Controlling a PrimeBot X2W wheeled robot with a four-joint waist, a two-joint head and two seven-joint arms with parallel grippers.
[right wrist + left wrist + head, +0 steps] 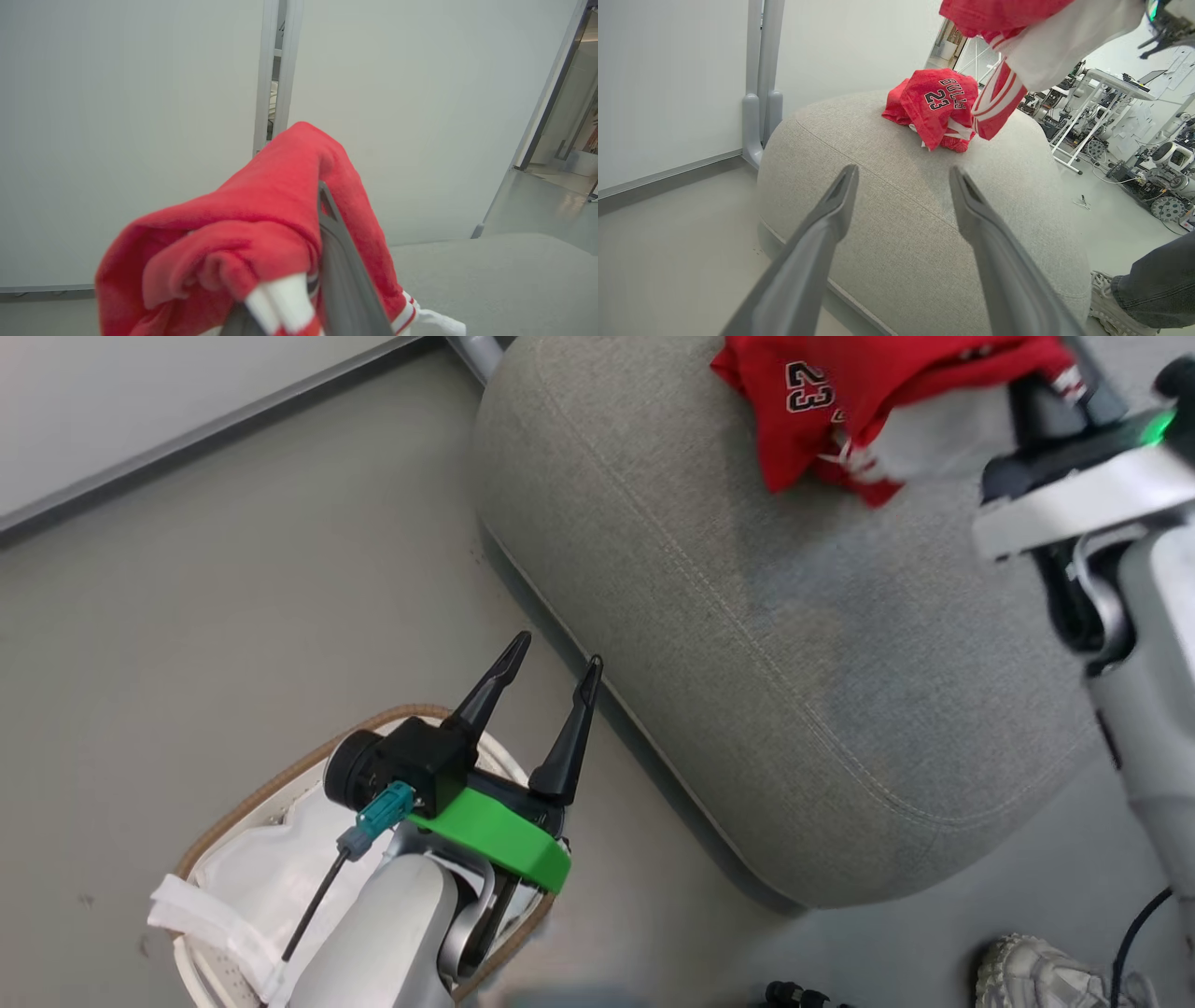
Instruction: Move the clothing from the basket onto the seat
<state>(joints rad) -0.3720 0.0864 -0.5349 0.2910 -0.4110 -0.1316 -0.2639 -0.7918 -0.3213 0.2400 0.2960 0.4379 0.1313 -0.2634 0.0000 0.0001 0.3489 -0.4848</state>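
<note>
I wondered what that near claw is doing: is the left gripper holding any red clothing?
No, the left gripper stands open, nothing between its jaws, bare grey sofa cushion beyond.

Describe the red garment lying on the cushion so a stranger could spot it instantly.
Find the large grey woven-fabric sofa cushion; on its top lies a crumpled red sports jersey. Unlike the red-and-white striped garment hanging from the right end effector, it rests on the fabric and shows a dark 23.
</note>
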